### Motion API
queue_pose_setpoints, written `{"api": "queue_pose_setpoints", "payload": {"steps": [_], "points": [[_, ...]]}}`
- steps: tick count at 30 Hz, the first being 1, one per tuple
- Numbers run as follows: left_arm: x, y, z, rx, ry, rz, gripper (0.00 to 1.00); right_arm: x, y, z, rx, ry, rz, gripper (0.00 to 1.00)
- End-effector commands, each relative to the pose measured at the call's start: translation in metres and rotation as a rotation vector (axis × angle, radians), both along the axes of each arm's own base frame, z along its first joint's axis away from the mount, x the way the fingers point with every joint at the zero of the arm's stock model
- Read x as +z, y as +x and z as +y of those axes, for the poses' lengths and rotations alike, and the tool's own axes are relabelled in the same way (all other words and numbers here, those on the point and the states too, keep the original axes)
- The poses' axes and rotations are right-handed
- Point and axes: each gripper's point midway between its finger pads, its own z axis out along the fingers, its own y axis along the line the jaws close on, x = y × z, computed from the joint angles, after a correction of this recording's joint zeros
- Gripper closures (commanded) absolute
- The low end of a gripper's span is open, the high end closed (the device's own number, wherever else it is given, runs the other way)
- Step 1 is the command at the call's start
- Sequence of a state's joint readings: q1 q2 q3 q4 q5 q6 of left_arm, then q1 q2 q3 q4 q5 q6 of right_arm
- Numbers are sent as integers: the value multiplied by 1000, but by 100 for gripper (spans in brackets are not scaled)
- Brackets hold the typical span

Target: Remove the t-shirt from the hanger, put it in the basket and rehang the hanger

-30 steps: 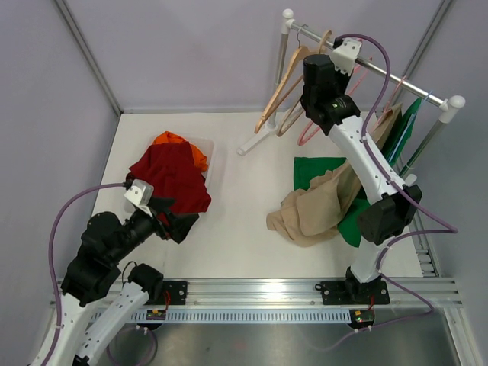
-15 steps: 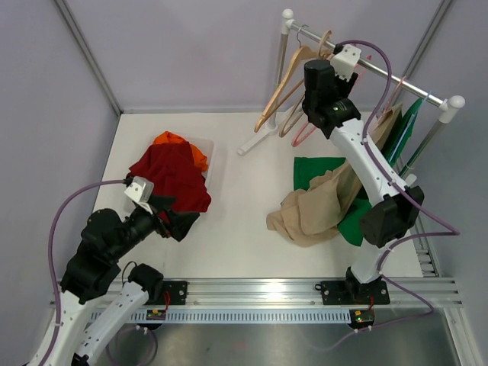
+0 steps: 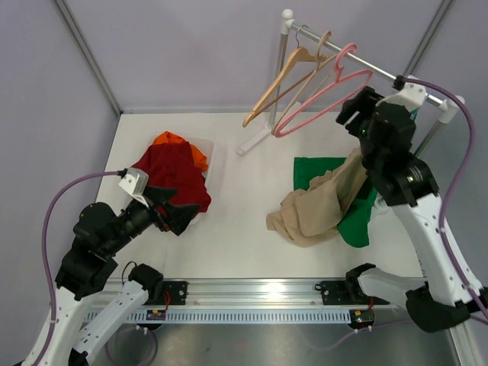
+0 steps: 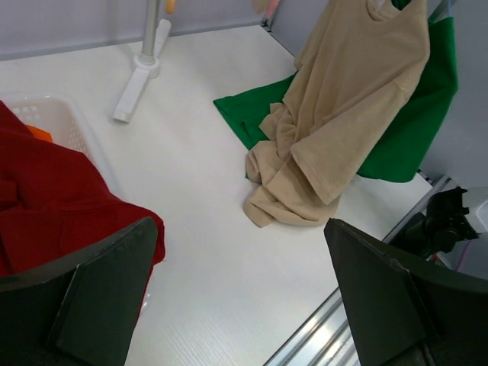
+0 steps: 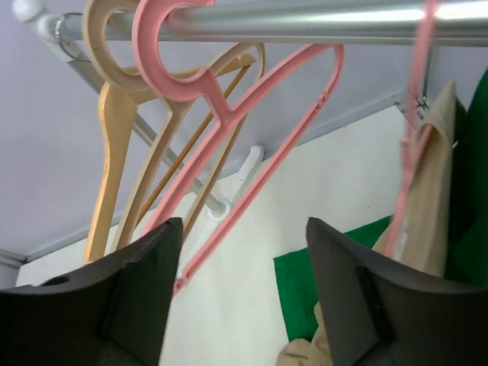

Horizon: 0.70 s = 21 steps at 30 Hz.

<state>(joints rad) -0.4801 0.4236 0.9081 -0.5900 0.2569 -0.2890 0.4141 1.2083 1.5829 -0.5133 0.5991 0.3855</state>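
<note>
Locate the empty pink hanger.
In the right wrist view, the empty pink hanger hangs on the rail at upper left, just right of the wooden hangers.

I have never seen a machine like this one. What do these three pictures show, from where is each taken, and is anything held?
It is two robot arms bolted to a white table. One picture looks down from above; the other two come from a camera on each wrist. The left tool and the right tool are both open and hold nothing. A beige t-shirt and a green t-shirt hang from the rail, their lower parts on the table. A red garment lies over a white basket.
</note>
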Motion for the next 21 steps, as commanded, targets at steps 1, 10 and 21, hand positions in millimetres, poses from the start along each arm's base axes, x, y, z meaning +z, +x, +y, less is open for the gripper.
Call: {"api": "queue_pose_setpoints", "payload": {"steps": [1,10,21], "points": [[35,-15,-17,-114,-99,-57,1,-2,-31,0,76,31,-21,31],[6,6,-44,-150,-172,87,3,-43,-59,-39,-25,1,98,48],[-35,-8,-116,-209,-32,142,4,-51,-30,-51,18,143,56,58]]}}
